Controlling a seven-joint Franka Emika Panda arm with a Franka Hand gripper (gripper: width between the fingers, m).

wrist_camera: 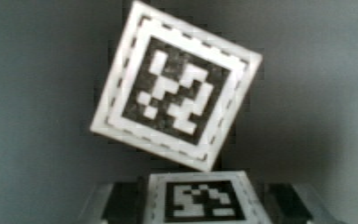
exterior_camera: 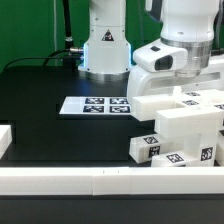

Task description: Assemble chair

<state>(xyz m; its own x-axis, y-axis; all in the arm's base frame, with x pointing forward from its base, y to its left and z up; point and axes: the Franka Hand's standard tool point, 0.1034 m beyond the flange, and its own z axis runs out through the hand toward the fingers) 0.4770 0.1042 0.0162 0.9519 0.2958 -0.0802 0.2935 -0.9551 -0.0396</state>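
The chair is loose chunky white parts at the exterior view's right: a flat panel [exterior_camera: 150,106], stacked blocks [exterior_camera: 196,120] and tagged pieces [exterior_camera: 146,149] near the front rail. My gripper [exterior_camera: 176,84] hangs low over this pile, its fingertips hidden among the parts. In the wrist view the gripper [wrist_camera: 202,206] is shut on a tagged white chair part [wrist_camera: 202,195], with dark fingers [wrist_camera: 126,204] pressed against both its sides. Beyond it another white part with a large tag [wrist_camera: 176,85] lies tilted on the dark table.
The marker board [exterior_camera: 95,105] lies flat mid-table, left of the parts. Long white border rails run along the front [exterior_camera: 100,181] and the exterior view's left edge [exterior_camera: 5,140]. The robot base [exterior_camera: 105,45] stands at the back.
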